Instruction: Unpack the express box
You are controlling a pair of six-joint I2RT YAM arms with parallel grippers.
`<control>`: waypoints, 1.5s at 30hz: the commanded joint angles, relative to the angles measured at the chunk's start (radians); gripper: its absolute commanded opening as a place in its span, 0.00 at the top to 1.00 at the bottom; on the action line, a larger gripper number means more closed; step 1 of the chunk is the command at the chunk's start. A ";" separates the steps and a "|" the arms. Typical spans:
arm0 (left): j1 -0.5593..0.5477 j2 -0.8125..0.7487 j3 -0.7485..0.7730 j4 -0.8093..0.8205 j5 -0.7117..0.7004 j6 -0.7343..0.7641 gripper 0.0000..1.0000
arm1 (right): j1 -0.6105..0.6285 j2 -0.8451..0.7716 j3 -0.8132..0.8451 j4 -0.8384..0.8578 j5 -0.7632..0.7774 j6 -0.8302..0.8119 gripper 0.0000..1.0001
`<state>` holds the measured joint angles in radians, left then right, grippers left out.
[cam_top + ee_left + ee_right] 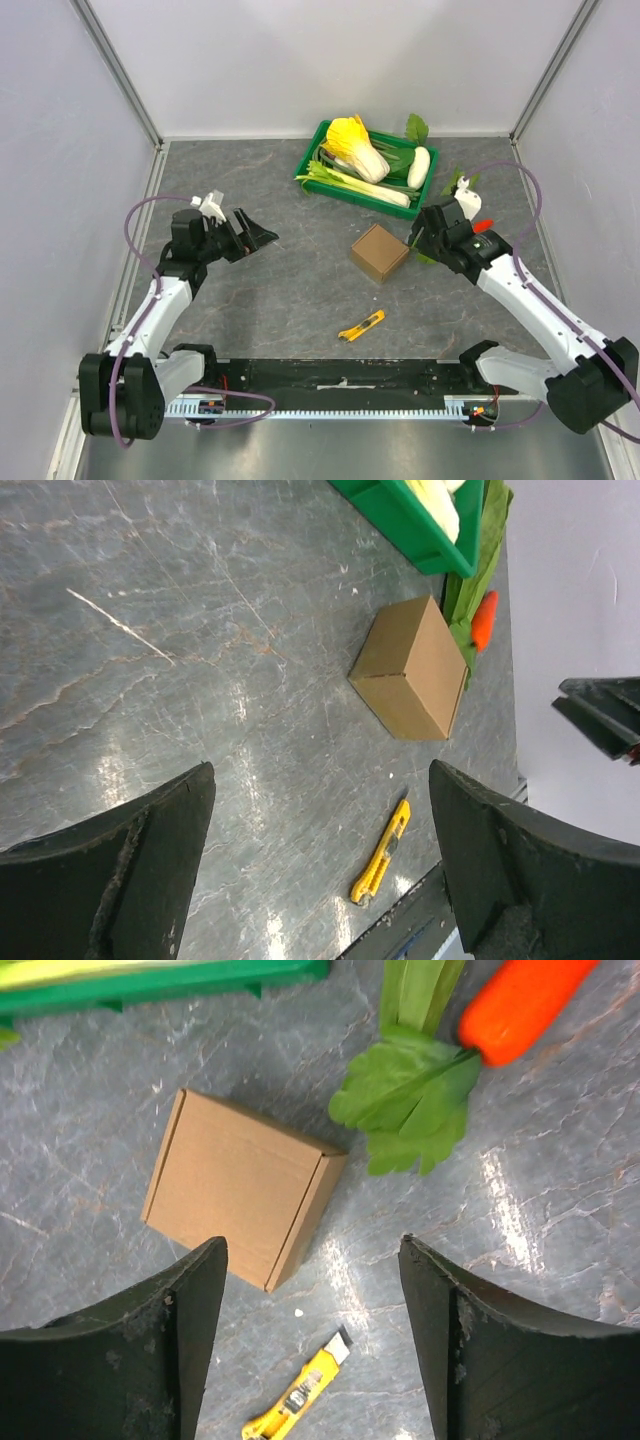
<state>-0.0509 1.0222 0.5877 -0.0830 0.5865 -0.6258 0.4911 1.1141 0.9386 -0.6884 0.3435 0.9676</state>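
1. Your right gripper [418, 238] is hovering just to the right of the small brown cardboard express box [380, 252], with its jaws spread wide and nothing between them.
2. Your left gripper [252, 235] is also standing wide open and empty, well to the left of that box and pointing toward it.
3. The box is sitting flat on the grey marbled table [250, 300] with its flap closed, and neither gripper is touching it.
4. A yellow utility knife [361, 326] is lying on the arm-base side of the box, apart from it.
5. An orange carrot [525, 1005] is lying to the right of the box, its green leaves [410, 1100] reaching near the box's corner.
6. A green plastic crate [310, 152] holding vegetables is sitting beyond the box, on its far side.
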 commanded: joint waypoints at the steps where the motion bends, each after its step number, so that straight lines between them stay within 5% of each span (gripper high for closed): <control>1: -0.044 0.067 0.053 0.080 0.026 -0.031 0.08 | -0.005 0.055 0.077 -0.040 0.127 -0.061 0.28; 6: -0.098 0.145 0.095 0.118 0.022 -0.008 0.09 | -0.005 0.213 0.147 0.026 0.116 -0.132 0.68; 9: -0.130 0.179 0.121 0.120 0.029 0.009 0.10 | -0.012 0.308 0.203 0.044 0.164 -0.162 0.71; 23: -0.359 0.253 0.061 0.207 -0.057 -0.032 0.25 | -0.049 0.642 0.312 0.112 -0.041 -0.345 0.69; 37: -0.382 0.154 -0.129 0.292 -0.184 -0.120 0.32 | 0.208 0.745 0.368 0.193 -0.153 -0.311 0.71; 40: -0.389 0.135 -0.152 0.261 -0.212 -0.132 0.33 | 0.213 0.747 0.388 0.190 -0.088 -0.296 0.66; 45: -0.400 0.108 -0.169 0.259 -0.191 -0.123 0.28 | 0.214 0.639 0.368 0.170 0.047 -0.282 0.37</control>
<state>-0.4385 1.1671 0.4267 0.1520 0.4107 -0.7258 0.7170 1.8561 1.2846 -0.5167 0.2592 0.6678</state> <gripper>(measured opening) 0.679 0.551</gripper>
